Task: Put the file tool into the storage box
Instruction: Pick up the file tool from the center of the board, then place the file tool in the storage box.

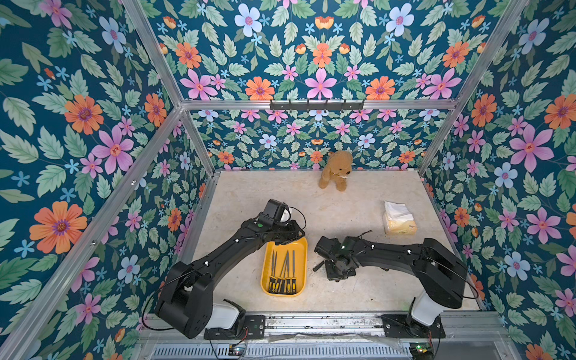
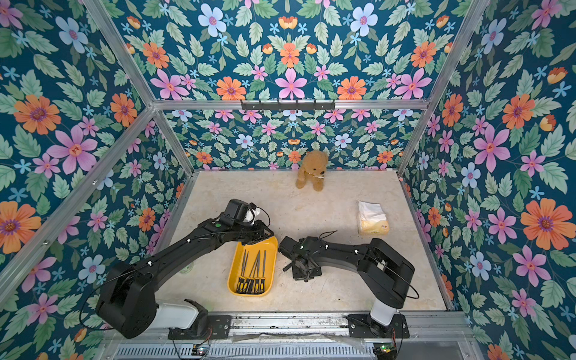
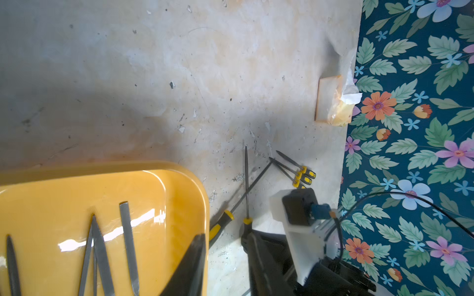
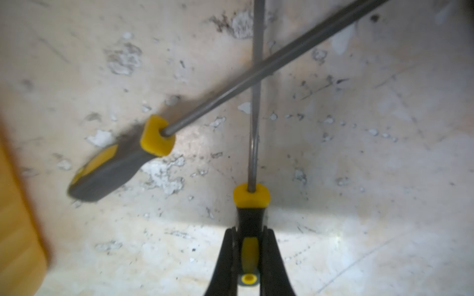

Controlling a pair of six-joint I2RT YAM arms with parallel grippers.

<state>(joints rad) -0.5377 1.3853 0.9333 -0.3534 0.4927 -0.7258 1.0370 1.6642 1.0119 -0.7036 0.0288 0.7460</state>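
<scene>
Partway done. Several files already lie in the storage box. My right gripper is clamped tight on the handle of one file tool, which I judge is not yet lifted off the table. A second file crosses its shaft ahead of my jaws, and three more files lie beyond. The box sits just beside my right gripper, on the left-arm side. My left gripper hovers over the box's far end; apart or together, cannot tell. Left to do: lift, carry, drop, repeat.
</scene>
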